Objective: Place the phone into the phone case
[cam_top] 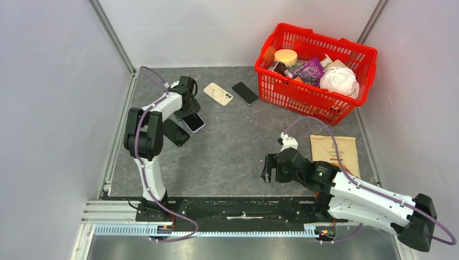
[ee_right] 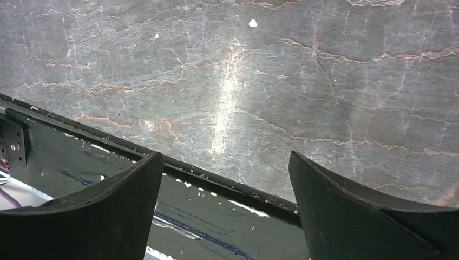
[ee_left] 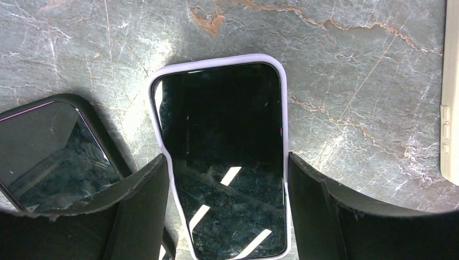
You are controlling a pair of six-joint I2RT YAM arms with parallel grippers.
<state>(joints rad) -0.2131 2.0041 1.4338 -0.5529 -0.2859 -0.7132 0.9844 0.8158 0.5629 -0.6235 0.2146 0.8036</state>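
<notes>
A phone [ee_left: 224, 162] with a dark screen lies face up on the table, inside the rim of a lilac phone case [ee_left: 216, 60]. The case's left edge looks wavy along the phone. My left gripper [ee_left: 226, 157] straddles the phone's near half, and each finger sits against a long side of the case. In the top view this phone [cam_top: 196, 123] pokes out below the left gripper [cam_top: 190, 114]. My right gripper [cam_top: 269, 168] hovers open over the near table edge with nothing between its fingers [ee_right: 135, 184].
A black phone-shaped slab [cam_top: 176, 131] lies just left of the cased phone. A beige phone with a ring [cam_top: 218, 93] and a black one [cam_top: 245, 92] lie further back. A red basket [cam_top: 281, 95] of goods stands back right, with a brown packet [cam_top: 334, 153] in front of it.
</notes>
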